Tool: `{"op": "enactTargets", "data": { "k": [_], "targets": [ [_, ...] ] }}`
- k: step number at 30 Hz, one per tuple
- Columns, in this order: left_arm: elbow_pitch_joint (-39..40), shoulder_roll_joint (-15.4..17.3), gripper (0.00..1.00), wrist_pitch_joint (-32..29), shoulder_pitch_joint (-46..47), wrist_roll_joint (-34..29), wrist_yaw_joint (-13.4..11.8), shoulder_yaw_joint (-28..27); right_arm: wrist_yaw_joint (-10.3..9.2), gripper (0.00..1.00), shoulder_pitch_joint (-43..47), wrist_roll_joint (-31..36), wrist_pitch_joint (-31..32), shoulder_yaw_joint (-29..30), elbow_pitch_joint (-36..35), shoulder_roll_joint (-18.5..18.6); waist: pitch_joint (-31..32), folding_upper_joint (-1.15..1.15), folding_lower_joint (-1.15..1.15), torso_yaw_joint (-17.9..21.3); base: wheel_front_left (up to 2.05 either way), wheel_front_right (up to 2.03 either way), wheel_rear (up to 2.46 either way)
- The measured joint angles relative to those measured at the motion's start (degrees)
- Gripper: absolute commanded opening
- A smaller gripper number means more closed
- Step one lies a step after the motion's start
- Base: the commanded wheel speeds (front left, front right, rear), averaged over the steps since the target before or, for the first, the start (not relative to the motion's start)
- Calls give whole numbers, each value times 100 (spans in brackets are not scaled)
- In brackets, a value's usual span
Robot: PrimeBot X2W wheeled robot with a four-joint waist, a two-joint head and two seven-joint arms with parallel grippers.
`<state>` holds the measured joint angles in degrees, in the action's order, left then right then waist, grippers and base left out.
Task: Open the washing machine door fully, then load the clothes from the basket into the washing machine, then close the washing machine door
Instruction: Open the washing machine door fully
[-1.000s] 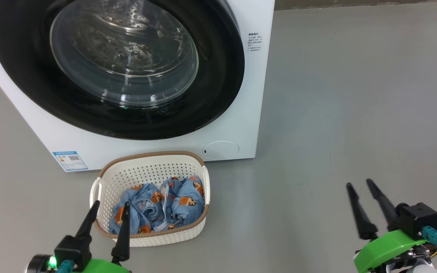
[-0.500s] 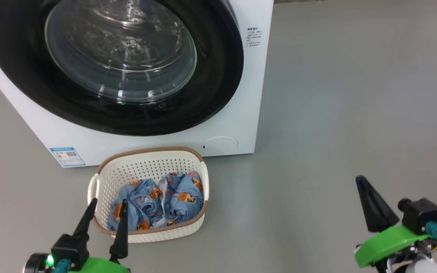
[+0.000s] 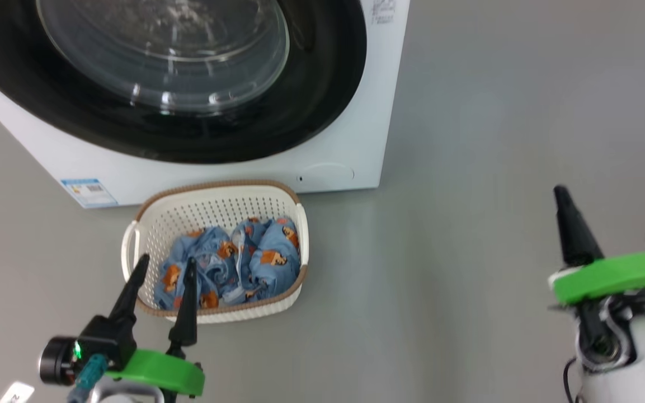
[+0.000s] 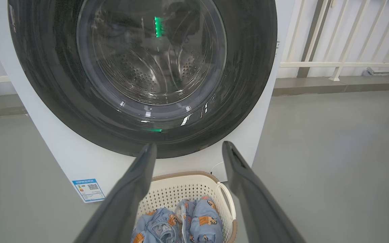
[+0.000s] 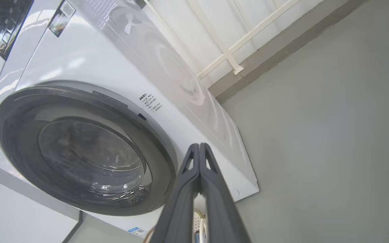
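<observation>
While its two dark fingers stand spread with nothing between them, the left gripper (image 3: 166, 259) hovers at the near side of the basket (image 3: 216, 183). The clothes (image 3: 232, 263), light blue with orange-brown bears, lie bunched inside it, just ahead of the fingertips. Further ahead stands the washing machine (image 3: 381, 112), with the washing machine door (image 3: 322, 84) shut against its front. Low on that front, ahead and left of this gripper, a blue sticker (image 4: 89, 189) carries a QR code, but its print is too small to read. The right gripper (image 3: 561, 193), fingers pressed together and holding nothing, hangs over the floor (image 3: 467, 224), well apart from the basket. Ahead and to its left, beside the door, a block of small dark print (image 5: 150, 103) is illegible.
</observation>
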<state>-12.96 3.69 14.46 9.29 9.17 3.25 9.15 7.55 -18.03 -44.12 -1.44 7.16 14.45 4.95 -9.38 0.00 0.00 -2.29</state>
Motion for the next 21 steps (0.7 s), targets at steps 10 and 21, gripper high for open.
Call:
{"op": "enactTargets", "data": {
  "k": [10,21],
  "targets": [
    [155,-70,100,0,454,-54,5,87,0,0,-1495,-2599,1233,726,678,29,-714,0,0,-99,0,0,0],
    [178,-155,100,1,977,-53,54,215,-1,0,-3140,-3553,2274,929,1534,85,-1383,0,0,-317,0,0,0]
  ]
}}
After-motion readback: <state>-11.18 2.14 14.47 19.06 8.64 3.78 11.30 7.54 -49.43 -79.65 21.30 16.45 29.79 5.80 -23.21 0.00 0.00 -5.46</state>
